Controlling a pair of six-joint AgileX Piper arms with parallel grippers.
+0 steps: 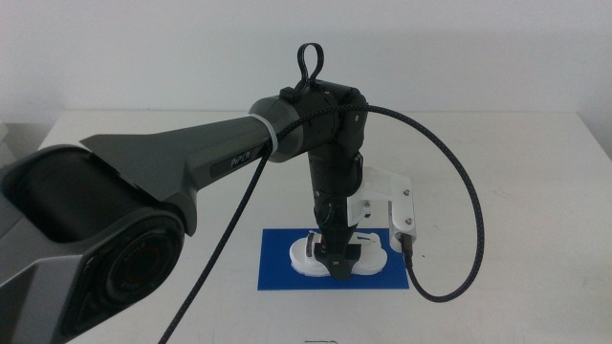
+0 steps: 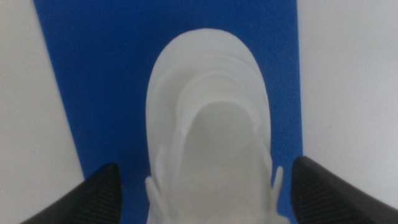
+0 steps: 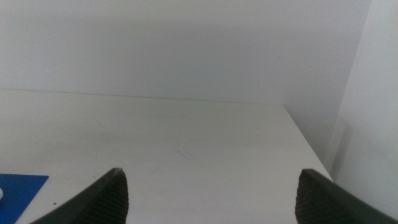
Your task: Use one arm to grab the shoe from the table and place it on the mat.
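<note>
Reaching in from the left side of the middle view, the arm (image 1: 182, 167), large and dark grey-black with a looping black cable (image 1: 459, 191), points straight down over the middle of the white tabletop (image 1: 516, 143). Its left end effector (image 1: 337, 260) sits at the shoe (image 1: 342, 254), a small white thick-soled sandal. The shoe lies on the mat (image 1: 277, 258), a thin deep-blue rectangle that is longer than the shoe and lies flat on the tabletop.

From the left wrist camera, the shoe's rounded white end (image 2: 208, 118) fills the middle of the picture with blue mat (image 2: 106, 74) on both sides of it. The two dark jaws of the left end effector (image 2: 207, 193) are spread wide, one on each side of the shoe, with a gap between each jaw and the shoe's edge, so nothing is pinched.

From the right wrist camera, the right end effector (image 3: 211, 196) waits apart from the work, its two dark jaws also spread wide over bare tabletop (image 3: 186, 143). A corner of the mat (image 3: 18, 186) shows at the edge of that picture, beside one jaw.
</note>
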